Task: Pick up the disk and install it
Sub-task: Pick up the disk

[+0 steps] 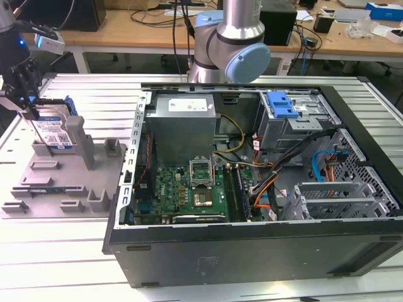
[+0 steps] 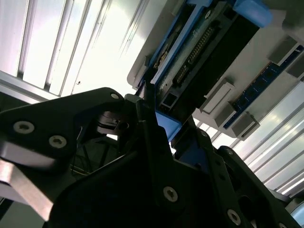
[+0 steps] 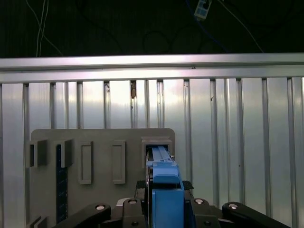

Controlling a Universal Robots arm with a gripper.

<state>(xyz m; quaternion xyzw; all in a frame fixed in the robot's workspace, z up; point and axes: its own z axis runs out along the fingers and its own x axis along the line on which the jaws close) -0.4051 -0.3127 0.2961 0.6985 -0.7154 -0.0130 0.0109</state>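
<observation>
Gripper point(image 1: 30, 110) pinches the upright disk point(image 1: 55, 131) from above in the grey fixture point(image 1: 56, 189).

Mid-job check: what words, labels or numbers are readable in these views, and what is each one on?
No text can be read.
Label on the disk: barcode and print, too small to read.
White sticker on the grey metal box: print too small to read.
</observation>
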